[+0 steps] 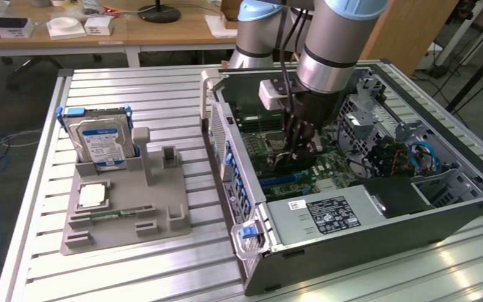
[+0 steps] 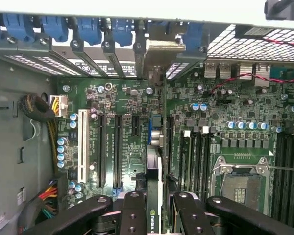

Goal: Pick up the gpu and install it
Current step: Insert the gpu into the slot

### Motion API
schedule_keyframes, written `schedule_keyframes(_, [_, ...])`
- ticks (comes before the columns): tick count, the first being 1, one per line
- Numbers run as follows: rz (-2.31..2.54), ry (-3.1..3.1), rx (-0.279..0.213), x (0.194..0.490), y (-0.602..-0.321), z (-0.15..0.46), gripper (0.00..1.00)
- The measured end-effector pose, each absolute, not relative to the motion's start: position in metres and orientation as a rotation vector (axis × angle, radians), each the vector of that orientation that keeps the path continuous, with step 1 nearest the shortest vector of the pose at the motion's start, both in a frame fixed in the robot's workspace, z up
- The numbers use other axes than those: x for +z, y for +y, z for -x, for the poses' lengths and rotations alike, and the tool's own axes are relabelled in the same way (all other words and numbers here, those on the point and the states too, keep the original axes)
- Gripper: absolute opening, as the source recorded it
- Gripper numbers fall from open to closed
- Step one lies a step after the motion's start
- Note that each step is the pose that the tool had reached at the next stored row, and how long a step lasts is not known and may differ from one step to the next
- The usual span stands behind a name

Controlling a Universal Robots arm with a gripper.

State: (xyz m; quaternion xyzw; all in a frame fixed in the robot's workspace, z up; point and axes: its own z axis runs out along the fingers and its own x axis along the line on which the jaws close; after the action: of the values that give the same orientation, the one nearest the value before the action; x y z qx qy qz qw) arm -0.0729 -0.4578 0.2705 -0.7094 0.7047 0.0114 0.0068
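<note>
The gpu (image 2: 155,147) stands edge-on over the green motherboard (image 2: 122,98) inside the open computer case (image 1: 250,207). Its silver bracket (image 2: 159,54) meets the rear slot openings under the blue clips. My gripper (image 2: 154,218) is shut on the card's near end, with black fingers (image 2: 132,213) on either side of its green logo. In the exterior view my gripper (image 1: 296,154) reaches straight down into the case, and the dark card (image 1: 285,165) sits at its tip, low against the board.
A grey fixture tray (image 1: 124,226) lies at the exterior view's left of the case, carrying a silver hard drive (image 1: 99,141), a memory stick (image 1: 111,215) and a square chip (image 1: 93,195). Inside the case are the power supply (image 1: 334,214), cable bundles (image 2: 39,110) and the processor socket (image 2: 240,183).
</note>
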Motion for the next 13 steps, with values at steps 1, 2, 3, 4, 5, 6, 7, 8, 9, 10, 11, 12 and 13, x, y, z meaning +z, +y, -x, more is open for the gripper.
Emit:
schedule_keyframes(1, [2.220, 2.205, 0.035, 0.270, -0.458, 0.073, 0.26])
schedule_keyframes(2, [2.220, 2.205, 0.034, 0.270, -0.458, 0.073, 0.26])
schedule_keyframes(3, [2.220, 2.205, 0.034, 0.269, -0.458, 0.073, 0.26])
schedule_keyframes(4, [2.220, 2.205, 0.034, 0.268, -0.458, 0.073, 0.26])
schedule_keyframes(5, [2.219, 2.204, 0.032, 0.266, -0.458, 0.073, 0.26])
schedule_keyframes(6, [2.219, 2.204, 0.032, 0.264, -0.458, 0.073, 0.26])
schedule_keyframes(7, [2.219, 2.203, 0.032, 0.262, -0.458, 0.073, 0.26])
schedule_keyframes(8, [2.219, 2.204, 0.032, 0.260, -0.458, 0.073, 0.26])
schedule_keyframes(9, [2.219, 2.204, 0.031, 0.259, -0.458, 0.073, 0.26])
schedule_keyframes(10, [2.219, 2.204, 0.031, 0.259, -0.458, 0.073, 0.26])
schedule_keyframes(11, [2.219, 2.204, 0.031, 0.259, -0.458, 0.073, 0.26])
schedule_keyframes(12, [2.219, 2.204, 0.031, 0.259, -0.458, 0.073, 0.26])
schedule_keyframes(13, [2.219, 2.204, 0.031, 0.259, -0.458, 0.073, 0.26])
